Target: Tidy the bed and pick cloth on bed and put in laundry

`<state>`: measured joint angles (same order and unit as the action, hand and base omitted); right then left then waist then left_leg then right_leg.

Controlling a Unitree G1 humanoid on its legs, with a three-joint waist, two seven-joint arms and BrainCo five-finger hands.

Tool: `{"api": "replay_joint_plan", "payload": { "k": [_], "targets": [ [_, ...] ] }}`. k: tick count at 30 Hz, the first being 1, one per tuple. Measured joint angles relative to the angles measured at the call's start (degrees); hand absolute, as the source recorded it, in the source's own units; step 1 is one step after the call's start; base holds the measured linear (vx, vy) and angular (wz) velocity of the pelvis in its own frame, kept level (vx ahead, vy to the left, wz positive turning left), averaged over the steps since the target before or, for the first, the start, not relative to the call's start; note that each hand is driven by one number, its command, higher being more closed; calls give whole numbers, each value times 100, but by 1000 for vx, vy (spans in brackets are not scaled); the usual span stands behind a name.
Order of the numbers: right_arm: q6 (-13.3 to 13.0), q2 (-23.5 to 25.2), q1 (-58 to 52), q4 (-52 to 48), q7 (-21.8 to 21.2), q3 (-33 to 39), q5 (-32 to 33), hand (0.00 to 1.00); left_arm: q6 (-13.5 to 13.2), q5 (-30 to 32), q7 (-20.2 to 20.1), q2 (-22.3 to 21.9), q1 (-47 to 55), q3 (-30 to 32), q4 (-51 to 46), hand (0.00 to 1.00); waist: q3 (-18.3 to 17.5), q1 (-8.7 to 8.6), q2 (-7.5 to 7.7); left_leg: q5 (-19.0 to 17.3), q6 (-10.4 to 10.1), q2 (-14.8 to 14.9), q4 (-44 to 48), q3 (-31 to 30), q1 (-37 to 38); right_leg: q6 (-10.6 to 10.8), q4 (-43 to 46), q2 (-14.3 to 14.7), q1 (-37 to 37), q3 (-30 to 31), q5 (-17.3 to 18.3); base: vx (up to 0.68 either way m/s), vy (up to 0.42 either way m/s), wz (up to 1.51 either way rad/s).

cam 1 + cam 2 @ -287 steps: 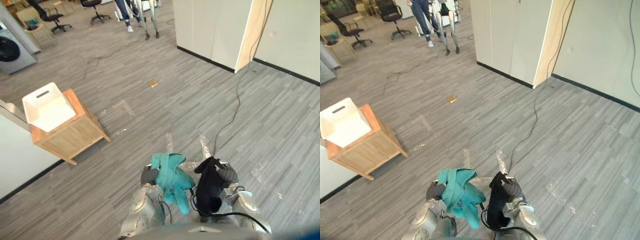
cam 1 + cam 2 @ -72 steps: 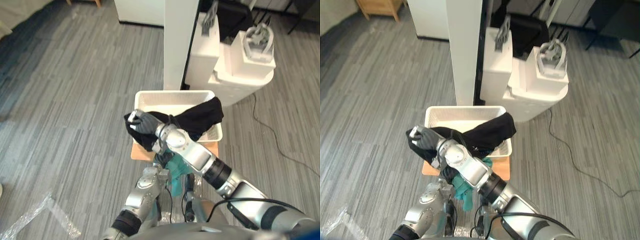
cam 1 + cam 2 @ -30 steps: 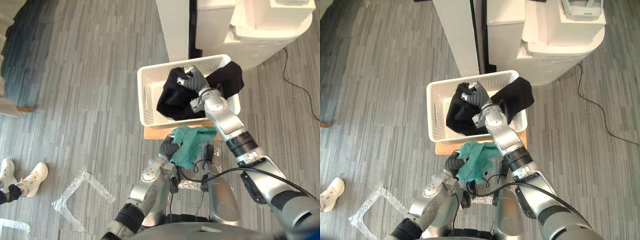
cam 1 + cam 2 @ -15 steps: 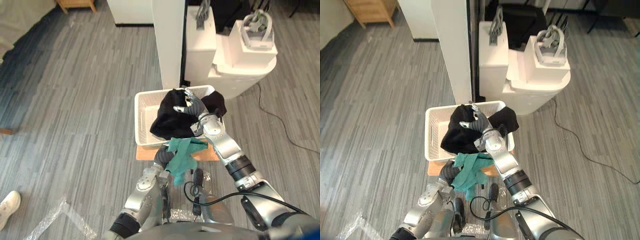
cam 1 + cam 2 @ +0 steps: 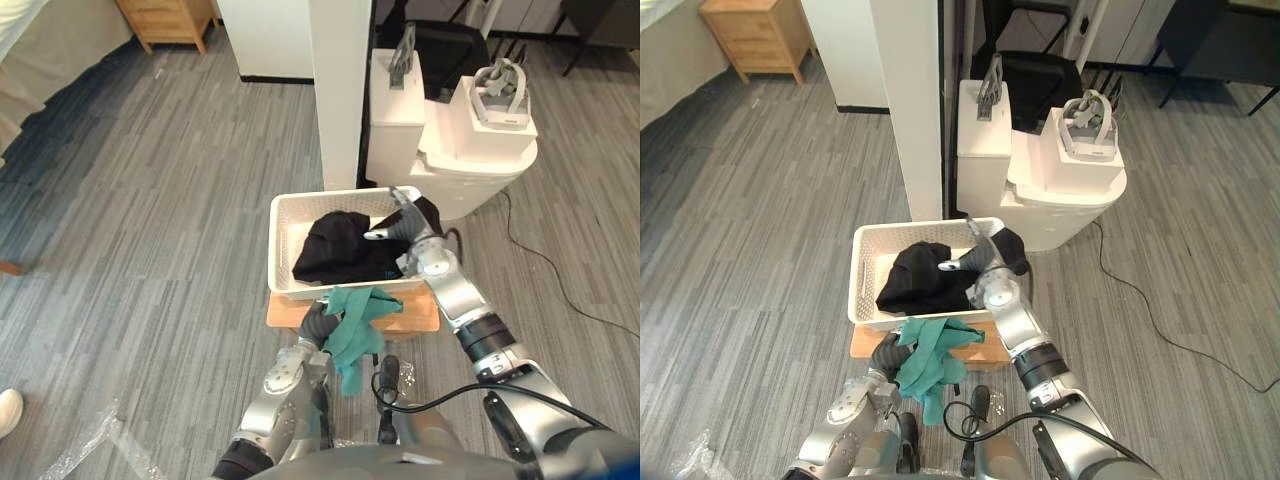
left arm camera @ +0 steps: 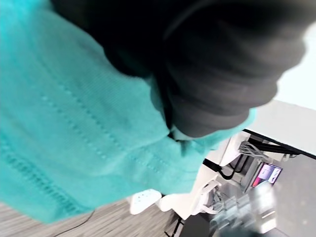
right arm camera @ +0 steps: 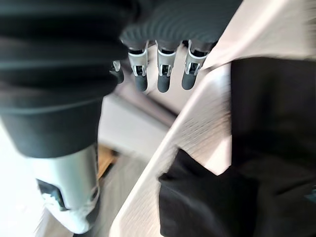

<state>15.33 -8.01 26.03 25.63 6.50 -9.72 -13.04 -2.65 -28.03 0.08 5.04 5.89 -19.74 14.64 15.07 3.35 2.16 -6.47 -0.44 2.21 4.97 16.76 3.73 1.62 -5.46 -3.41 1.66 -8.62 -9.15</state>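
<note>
Two cloths: the left robot hand [image 5: 318, 322] is curled round a crumpled teal cloth [image 5: 355, 320] at the 6 o'clock rim of the white basket [image 5: 283, 245]. The right robot hand [image 5: 400, 222], fingers straight and empty, hovers at 2 o'clock above the bunched black cloth [image 5: 335, 245] inside.

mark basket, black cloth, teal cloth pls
basket [image 5: 279, 243]: left eye view, on its left wall.
black cloth [image 5: 335, 248]: left eye view, middle of the heap inside the basket.
teal cloth [image 5: 352, 318]: left eye view, on its bunched upper part.
</note>
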Motion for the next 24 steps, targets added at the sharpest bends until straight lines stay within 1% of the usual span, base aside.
{"api": "replay_joint_plan", "payload": {
  "k": [1, 3, 4, 5, 6, 7, 8, 9, 11, 14, 17, 18, 19, 20, 22, 23, 24],
  "targets": [
    [100, -9, -281, 186, 108, 315, 208, 0, 0, -6, 4, 2, 7, 43, -5, 100, -91, -16, 18, 2, 4, -4, -28, 13, 60, 8, 1, 2, -36, 11, 6, 67, 46, -6],
    [212, -44, -612, 434, 259, 605, 466, 0, -1, -10, 27, -10, 26, 193, -130, 100, -108, -94, 22, 8, 11, -29, -124, 42, 225, 29, 2, -4, -141, 19, 19, 65, 71, -11],
    [254, -80, -975, 765, 415, 894, 677, 0, -4, -17, 54, -2, 108, 387, -534, 100, -122, -142, 17, 8, 10, -47, -202, 127, 379, 58, 2, -4, -228, 103, 36, 39, 80, -17],
    [253, -94, -1056, 820, 453, 953, 734, 0, -6, -20, 61, -3, 119, 424, -623, 100, -133, -151, 16, 7, 9, -53, -208, 138, 394, 64, 2, -6, -232, 126, 38, 37, 93, -21],
    [224, -121, -1299, 1011, 549, 1176, 878, 0, -16, -101, 121, 0, 133, 532, -887, 100, -180, -185, 3, 7, 9, -72, -258, 164, 430, 78, 2, -15, -233, 153, 42, 21, 59, -7],
    [220, -122, -1322, 1032, 559, 1200, 895, 0, -17, -109, 128, 0, 135, 539, -912, 100, -185, -191, 2, 7, 10, -75, -264, 164, 432, 79, 2, -17, -234, 153, 42, 26, 65, -5],
    [126, -132, -1640, 1267, 644, 1574, 1090, 0, -43, -287, 262, 5, 143, 761, -1220, 100, -252, -297, -43, 8, 12, -105, -297, 164, 470, 116, 2, -43, -258, 155, 59, 24, 59, 0],
    [25, -163, -1807, 1411, 682, 1766, 1209, 0, -52, -351, 304, 2, 140, 919, -1341, 100, -275, -377, -83, 8, 12, -121, -341, 171, 537, 134, 2, -53, -305, 156, 71, 18, 55, -1],
    [-132, -168, -2058, 1591, 720, 2060, 1357, 0, -65, -492, 444, 7, 113, 1103, -1459, 100, -377, -436, -135, 2, 10, -131, -398, 194, 558, 149, 0, -55, -325, 160, 83, -11, 39, -4],
    [-374, -156, -2441, 1778, 712, 2349, 1470, 0, -154, -581, 668, -16, 50, 1426, -1758, 100, -476, -471, -164, -18, -17, -136, -471, 236, 639, 151, -1, -45, -361, 177, 99, 5, 15, -3],
    [-439, -142, -2643, 2067, 700, 2564, 1514, 0, -244, -800, 790, -16, -29, 1699, -1989, 100, -548, -556, -200, -24, -26, -136, -498, 240, 708, 154, -4, -42, -424, 177, 118, 0, 3, -2],
    [-437, -118, -2751, 2227, 667, 2699, 1515, 0, -319, -900, 811, -14, -42, 1824, -2092, 100, -616, -572, -220, -27, -27, -135, -527, 271, 735, 182, -23, -31, -429, 193, 157, 5, 8, -9],
    [-431, -78, -2885, 2414, 614, 2886, 1520, 0, -330, -961, 924, -19, -62, 1882, -2245, 100, -698, -567, -236, -28, -29, -134, -553, 292, 741, 166, -24, -21, -415, 237, 145, 12, 10, -10],
    [-409, -54, -2948, 2528, 588, 3001, 1532, 0, -357, -961, 953, -18, -80, 1899, -2318, 100, -724, -560, -242, -28, -30, -133, -569, 298, 754, 158, -22, -17, -417, 242, 140, 37, 14, -7],
    [-197, 79, -3198, 2810, 385, 3449, 1634, 0, -446, -941, 1180, -18, -228, 1957, -2525, 100, -758, -550, -240, -32, -35, -124, -602, 331, 841, 154, -1, -2, -475, 273, 137, 37, 17, -5],
    [-152, 124, -3291, 2845, 324, 3531, 1642, 0, -447, -927, 1234, -17, -296, 1982, -2528, 100, -790, -549, -235, -38, -35, -121, -604, 332, 850, 154, -1, 0, -486, 273, 137, 8, 9, -4],
    [-91, 209, -3453, 2889, 210, 3657, 1688, 0, -442, -861, 1374, -12, -395, 2023, -2528, 100, -865, -554, -222, -59, -38, -112, -605, 352, 869, 151, -1, 6, -501, 275, 139, 15, 10, -5]
  ]
}}
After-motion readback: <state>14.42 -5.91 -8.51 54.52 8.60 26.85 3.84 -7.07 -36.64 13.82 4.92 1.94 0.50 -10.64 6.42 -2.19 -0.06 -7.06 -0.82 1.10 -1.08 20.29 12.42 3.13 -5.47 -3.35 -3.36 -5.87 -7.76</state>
